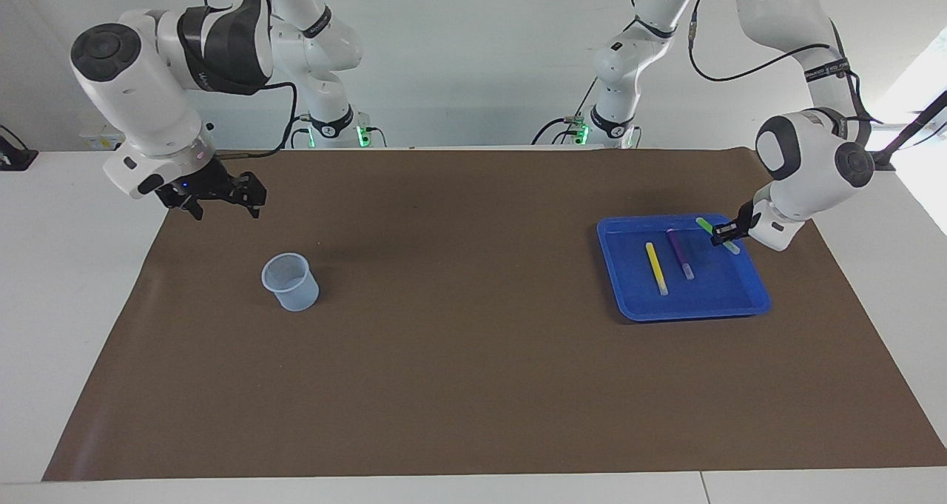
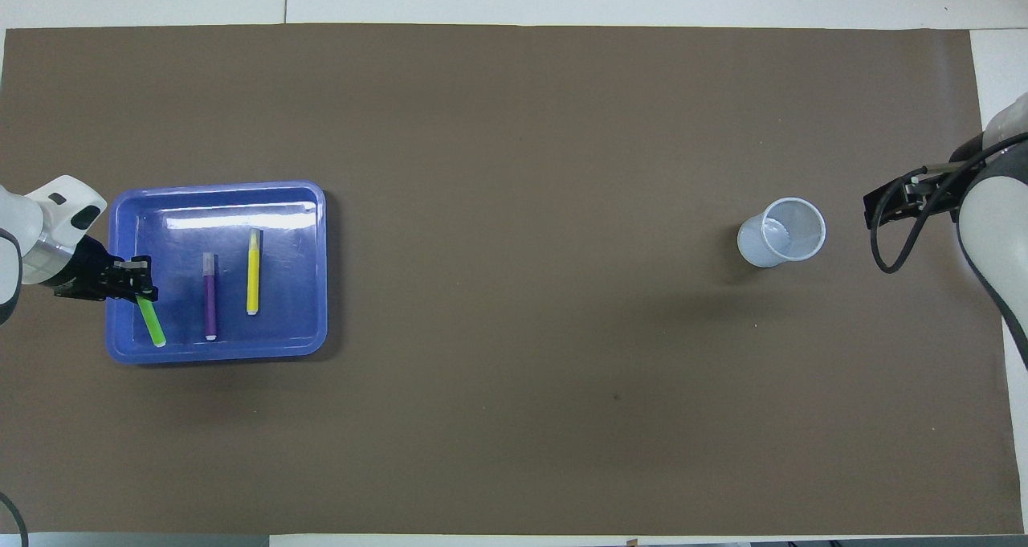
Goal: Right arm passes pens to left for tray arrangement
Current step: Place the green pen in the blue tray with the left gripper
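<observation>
The blue tray (image 1: 695,313) lies on the brown mat toward the left arm's end of the table; it also shows in the overhead view (image 2: 217,353). A yellow pen (image 1: 656,267) (image 2: 253,272) and a purple pen (image 1: 681,252) (image 2: 210,298) lie side by side in it. My left gripper (image 1: 723,232) (image 2: 136,278) is low over the tray's edge, shut on the green pen (image 1: 704,225) (image 2: 152,326), which slants inside the tray. My right gripper (image 1: 226,197) is open and empty, held above the mat at the right arm's end, apart from the cup.
A small translucent pale-blue cup (image 1: 290,282) (image 2: 781,231) stands upright on the mat toward the right arm's end. The green-lit bases (image 1: 336,130) of my two white arms stand at the robots' edge of the table.
</observation>
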Tool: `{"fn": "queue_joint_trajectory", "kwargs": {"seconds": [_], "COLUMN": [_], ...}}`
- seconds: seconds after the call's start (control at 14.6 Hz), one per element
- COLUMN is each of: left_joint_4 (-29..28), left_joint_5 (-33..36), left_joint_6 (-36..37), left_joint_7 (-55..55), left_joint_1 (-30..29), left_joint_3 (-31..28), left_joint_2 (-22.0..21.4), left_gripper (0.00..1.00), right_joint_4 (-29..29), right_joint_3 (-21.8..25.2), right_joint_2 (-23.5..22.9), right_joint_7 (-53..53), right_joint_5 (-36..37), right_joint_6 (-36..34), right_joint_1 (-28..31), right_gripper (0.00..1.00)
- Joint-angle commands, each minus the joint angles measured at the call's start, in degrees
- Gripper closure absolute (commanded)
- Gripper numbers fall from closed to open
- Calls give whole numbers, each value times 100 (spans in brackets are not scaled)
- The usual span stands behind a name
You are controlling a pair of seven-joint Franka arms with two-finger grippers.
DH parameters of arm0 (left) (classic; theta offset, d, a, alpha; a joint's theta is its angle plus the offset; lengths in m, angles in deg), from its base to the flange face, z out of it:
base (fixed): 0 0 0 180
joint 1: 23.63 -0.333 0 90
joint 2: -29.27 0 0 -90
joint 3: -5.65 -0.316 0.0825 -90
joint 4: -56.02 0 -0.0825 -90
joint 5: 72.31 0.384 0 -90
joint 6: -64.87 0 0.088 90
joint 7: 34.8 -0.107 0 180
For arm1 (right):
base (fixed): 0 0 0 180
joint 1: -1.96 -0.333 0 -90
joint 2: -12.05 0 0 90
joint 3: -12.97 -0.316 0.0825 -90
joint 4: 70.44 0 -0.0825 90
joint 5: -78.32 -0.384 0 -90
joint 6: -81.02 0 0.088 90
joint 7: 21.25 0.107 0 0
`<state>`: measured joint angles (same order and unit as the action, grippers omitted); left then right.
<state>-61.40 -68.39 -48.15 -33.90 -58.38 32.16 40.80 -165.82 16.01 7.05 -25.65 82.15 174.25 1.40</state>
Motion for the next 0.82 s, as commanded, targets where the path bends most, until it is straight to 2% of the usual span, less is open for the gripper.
{"fn": "queue_joint_trajectory", "kwargs": {"seconds": [0.0,0.14,0.55,0.61,0.68,0.75], "left_joint_4": [-27,-18,-115,-106,-54,-44], "left_joint_5": [205,381,408,416,408,416], "left_joint_6": [-167,-211,-563,-554,-511,-484], "left_joint_7": [-38,85,262,253,253,253], "left_joint_1": [91,170,135,135,153,153], "left_joint_3": [3,3,3,3,3,3], "left_joint_2": [217,428,517,517,517,517], "left_gripper": [100,100,100,21,0,0], "right_joint_4": [2,-93,-209,-200,-200,-182], "right_joint_3": [250,302,241,258,267,250], "right_joint_2": [87,367,439,439,439,439], "right_joint_7": [71,-77,-87,-87,-70,-52], "right_joint_5": [83,48,56,48,39,39], "right_joint_6": [-129,-234,-208,-182,-173,-173], "right_joint_1": [-295,-286,-269,-251,-208,-190], "right_gripper": [0,0,0,0,0,0]}}
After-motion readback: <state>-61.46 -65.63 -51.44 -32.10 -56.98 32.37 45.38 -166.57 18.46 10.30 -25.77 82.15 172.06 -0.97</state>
